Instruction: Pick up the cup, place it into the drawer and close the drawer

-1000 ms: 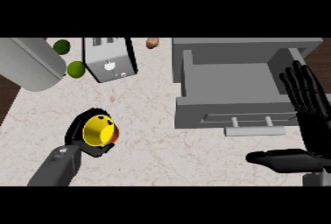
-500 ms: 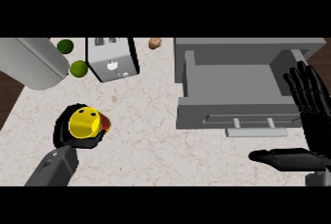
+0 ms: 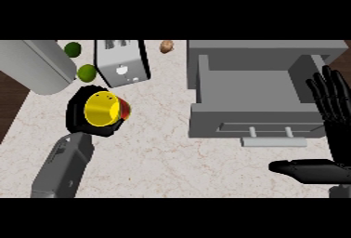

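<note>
Left of the open drawer (image 3: 233, 116), well apart from it, the left hand (image 3: 77, 116) curls its black fingers round the cup (image 3: 101, 109). The cup is round, glossy and yellow, with a red patch on its side and its mouth turned upward. The drawer is a boxy, matte grey tray with a pale bar handle on its front. At the drawer's right side the right hand (image 3: 336, 135) rests with its fingers straight, holding nothing. Off the drawer's far left corner a silvery, slotted toaster (image 3: 122, 62) stands on the pale, veined marble counter (image 3: 171, 153).
</note>
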### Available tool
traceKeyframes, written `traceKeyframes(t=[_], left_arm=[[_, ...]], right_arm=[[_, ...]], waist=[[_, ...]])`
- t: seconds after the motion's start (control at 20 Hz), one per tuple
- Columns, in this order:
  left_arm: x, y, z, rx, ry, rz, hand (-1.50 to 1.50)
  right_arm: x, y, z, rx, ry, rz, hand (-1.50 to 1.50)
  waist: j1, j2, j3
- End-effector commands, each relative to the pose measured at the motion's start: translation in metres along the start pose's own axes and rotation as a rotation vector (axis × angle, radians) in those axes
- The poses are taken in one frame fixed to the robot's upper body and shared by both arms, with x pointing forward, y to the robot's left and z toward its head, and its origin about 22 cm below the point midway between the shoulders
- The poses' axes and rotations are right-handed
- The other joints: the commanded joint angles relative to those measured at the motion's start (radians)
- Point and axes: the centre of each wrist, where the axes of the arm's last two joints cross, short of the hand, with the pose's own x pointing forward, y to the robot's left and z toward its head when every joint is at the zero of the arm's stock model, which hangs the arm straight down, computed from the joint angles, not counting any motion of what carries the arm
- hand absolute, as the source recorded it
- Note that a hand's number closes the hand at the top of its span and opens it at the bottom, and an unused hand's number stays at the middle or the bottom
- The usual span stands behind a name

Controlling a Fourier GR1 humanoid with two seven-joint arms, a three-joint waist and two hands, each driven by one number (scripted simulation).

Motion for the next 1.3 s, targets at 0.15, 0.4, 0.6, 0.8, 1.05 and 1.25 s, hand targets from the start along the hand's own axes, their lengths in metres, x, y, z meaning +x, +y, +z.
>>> traceKeyframes(t=[0.15,0.4,0.6,0.8,1.05,1.25], left_arm=[[0.037,-0.055,-0.058,-0.133,-0.081,-0.023,1.50],[0.066,-0.114,-0.089,-0.195,-0.087,-0.039,1.50],[0.087,-0.170,-0.127,-0.253,-0.071,-0.065,1.50],[0.089,-0.209,-0.149,-0.255,-0.047,-0.122,1.50],[0.099,-0.234,-0.176,-0.244,0.001,-0.163,1.50],[0.089,-0.245,-0.184,-0.246,0.069,-0.130,1.50]], right_arm=[[-0.008,-0.006,-0.003,-0.024,0.018,0.016,-1.50],[0.003,-0.022,0.008,0.002,0.018,0.007,-1.50],[-0.002,-0.019,0.003,-0.020,0.008,-0.012,-1.50],[0.002,-0.018,-0.001,0.003,-0.002,-0.009,-1.50],[-0.005,-0.018,0.009,-0.014,-0.006,0.006,-1.50],[-0.006,-0.007,0.003,-0.001,-0.005,-0.002,-1.50]], waist=[[0.014,-0.003,0.001],[0.005,-0.002,0.000],[-0.004,0.000,0.000],[-0.018,0.004,0.000],[-0.022,0.005,0.000],[-0.034,0.011,0.000]])
